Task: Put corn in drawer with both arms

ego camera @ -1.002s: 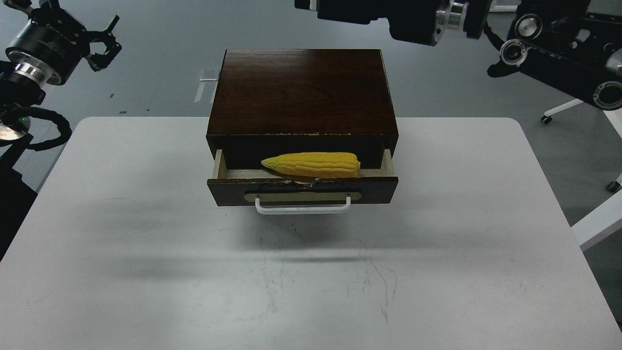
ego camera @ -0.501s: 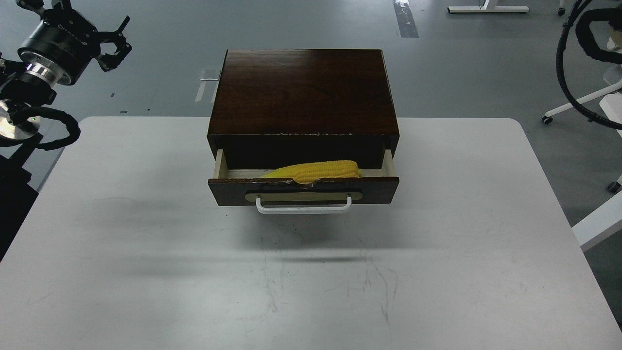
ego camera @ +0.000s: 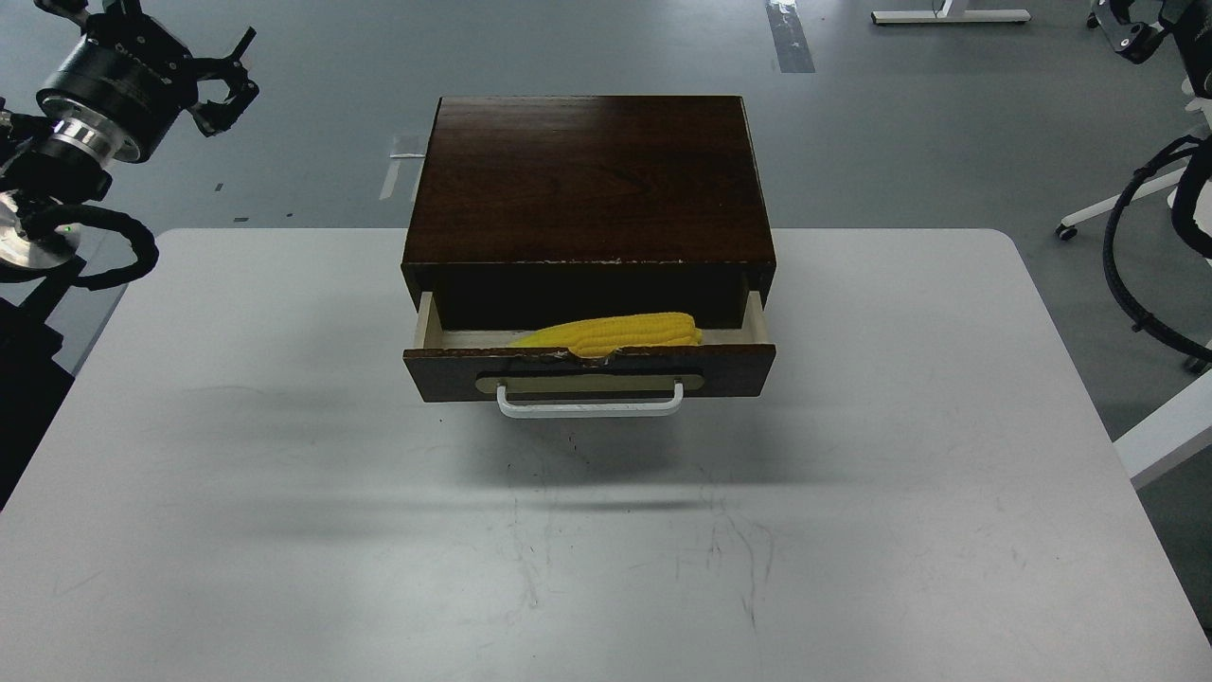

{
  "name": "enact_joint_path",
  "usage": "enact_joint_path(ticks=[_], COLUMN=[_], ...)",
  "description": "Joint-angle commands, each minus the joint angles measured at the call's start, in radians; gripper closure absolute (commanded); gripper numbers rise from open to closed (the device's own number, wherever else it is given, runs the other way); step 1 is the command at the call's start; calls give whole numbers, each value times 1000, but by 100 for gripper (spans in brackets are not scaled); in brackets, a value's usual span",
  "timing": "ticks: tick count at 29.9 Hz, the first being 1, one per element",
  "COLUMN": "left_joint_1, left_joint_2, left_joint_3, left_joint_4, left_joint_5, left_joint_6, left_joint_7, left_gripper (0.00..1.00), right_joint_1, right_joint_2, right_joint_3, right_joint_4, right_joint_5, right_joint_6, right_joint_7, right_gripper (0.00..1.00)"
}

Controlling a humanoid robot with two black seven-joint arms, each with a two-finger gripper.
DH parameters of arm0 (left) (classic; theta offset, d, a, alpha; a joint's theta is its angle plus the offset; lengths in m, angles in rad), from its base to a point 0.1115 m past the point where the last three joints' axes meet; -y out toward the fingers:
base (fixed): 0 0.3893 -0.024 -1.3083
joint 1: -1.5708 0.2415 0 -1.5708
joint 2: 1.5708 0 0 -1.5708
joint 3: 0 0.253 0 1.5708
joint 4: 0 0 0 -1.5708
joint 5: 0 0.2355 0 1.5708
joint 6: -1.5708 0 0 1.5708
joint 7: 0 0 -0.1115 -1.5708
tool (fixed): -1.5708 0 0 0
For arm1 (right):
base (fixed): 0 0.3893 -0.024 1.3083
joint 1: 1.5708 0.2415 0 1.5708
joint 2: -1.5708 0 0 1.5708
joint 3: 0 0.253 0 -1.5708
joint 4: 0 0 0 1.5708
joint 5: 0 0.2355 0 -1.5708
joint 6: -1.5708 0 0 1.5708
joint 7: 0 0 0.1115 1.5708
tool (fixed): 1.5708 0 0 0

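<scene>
**Inside the half-open drawer: corn down, arms clear**

Behind the drawer (ego camera: 587, 371) front, the corn (ego camera: 615, 333) lies on its side w/ its thick end to the right, low on the pale wood floor, so only its upper half shows over the chipped top edge. It sits crosswise, parallel to the white handle (ego camera: 589, 405), which looks like the only way it fits the shallow open part. Drawer is pulled out only partway from the dark wooden box (ego camera: 587, 175); rest of its inside is hidden under the box lid.

Far left of the drawer and above table (ego camera: 284, 474) level, the left gripper (ego camera: 222, 90) hangs w/ fingers spread apart, nothing in them, prob. parked there to keep clear of the box. Far right of the drawer, at the top corner, a bit of the right gripper (ego camera: 1127, 28) shows; too small and cropped to say if it's spread or closed, and nothing visible in it.

Judgement: corn is in, so what's left is likely pushing the front shut. Risk: corn's top may catch the box edge if it rides high.
</scene>
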Motion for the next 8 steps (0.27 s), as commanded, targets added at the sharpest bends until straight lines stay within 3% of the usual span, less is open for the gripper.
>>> enact_joint_path(ticks=[1, 8], left_joint_1=[6, 6], left_joint_2=[-3, -12], left_joint_3=[0, -2], left_joint_4=[0, 0], left_joint_5=[0, 0], left_joint_6=[0, 0], left_joint_7=[0, 0], left_gripper=[2, 2], right_joint_1=[-2, -3], right_joint_2=[-2, -2], right_joint_3=[0, 0], right_joint_4=[0, -5], right_joint_5=[-1, -1], right_joint_6=[-3, -4], right_joint_7=[1, 4], right_gripper=[0, 0])
